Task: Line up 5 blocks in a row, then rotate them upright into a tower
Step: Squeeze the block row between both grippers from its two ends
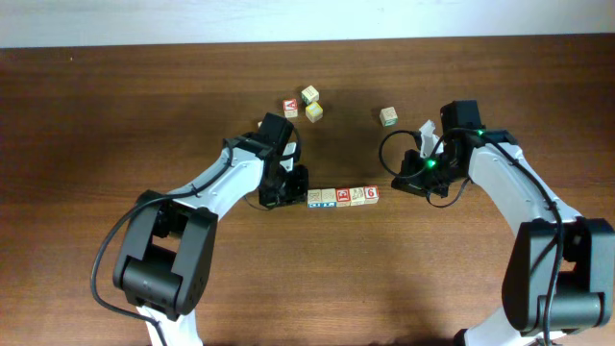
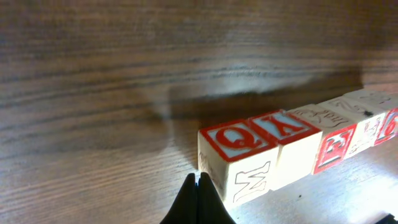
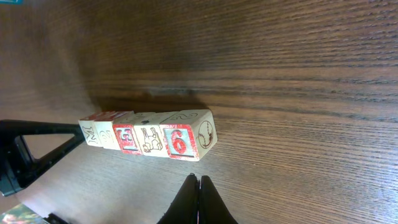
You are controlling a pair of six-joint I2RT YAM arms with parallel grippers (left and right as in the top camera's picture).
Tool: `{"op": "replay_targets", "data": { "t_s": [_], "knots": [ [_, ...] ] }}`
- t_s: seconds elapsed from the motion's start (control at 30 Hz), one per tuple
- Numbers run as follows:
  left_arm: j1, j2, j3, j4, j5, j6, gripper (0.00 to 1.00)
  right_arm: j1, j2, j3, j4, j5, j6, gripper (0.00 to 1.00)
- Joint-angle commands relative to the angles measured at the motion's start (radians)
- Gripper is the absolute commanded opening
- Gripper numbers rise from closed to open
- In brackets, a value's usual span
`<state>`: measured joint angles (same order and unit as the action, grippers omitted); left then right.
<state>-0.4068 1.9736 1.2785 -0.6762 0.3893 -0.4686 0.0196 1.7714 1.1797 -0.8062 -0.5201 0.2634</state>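
Five pale-wood blocks [image 1: 342, 196] lie side by side in a straight row at the table's middle. The right end block [image 3: 180, 140] bears a red "6". The left end block [image 2: 239, 140] has a red "Q" on its side and an outlined "M" on top. My left gripper [image 2: 199, 178] is shut and empty, its tips right at the lower corner of the Q block; I cannot tell whether they touch it. My right gripper [image 3: 198, 179] is also shut and empty, a short gap in front of the "6" block. From overhead, the left gripper [image 1: 298, 189] and right gripper [image 1: 397, 180] flank the row.
Behind the row lie loose cubes: a red-faced one [image 1: 290, 107], a pale one [image 1: 309, 94], a yellow-faced one [image 1: 314, 111] and another [image 1: 388, 116] near the right arm. The left arm's black finger [image 3: 31, 152] shows at the row's far end in the right wrist view.
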Motion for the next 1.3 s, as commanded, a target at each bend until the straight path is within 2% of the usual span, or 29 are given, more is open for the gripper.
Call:
{"op": "replay_targets", "data": {
  "t_s": [0.0,0.6,0.97,1.27],
  "knots": [
    [-0.006,0.009,-0.020,0.014,0.008,-0.010,0.00,0.002,0.005,-0.006,0.003,0.017,0.007,0.04],
    [-0.019,0.009,-0.020,0.032,0.008,-0.008,0.00,0.002,0.005,-0.025,0.004,0.056,0.008,0.04],
    [-0.019,0.009,-0.020,0.029,0.007,-0.008,0.00,0.002,0.008,-0.071,0.092,0.061,0.019,0.04],
    [-0.019,0.009,-0.020,0.029,0.007,-0.008,0.00,0.024,0.134,-0.071,0.143,-0.019,-0.050,0.04]
  ]
}}
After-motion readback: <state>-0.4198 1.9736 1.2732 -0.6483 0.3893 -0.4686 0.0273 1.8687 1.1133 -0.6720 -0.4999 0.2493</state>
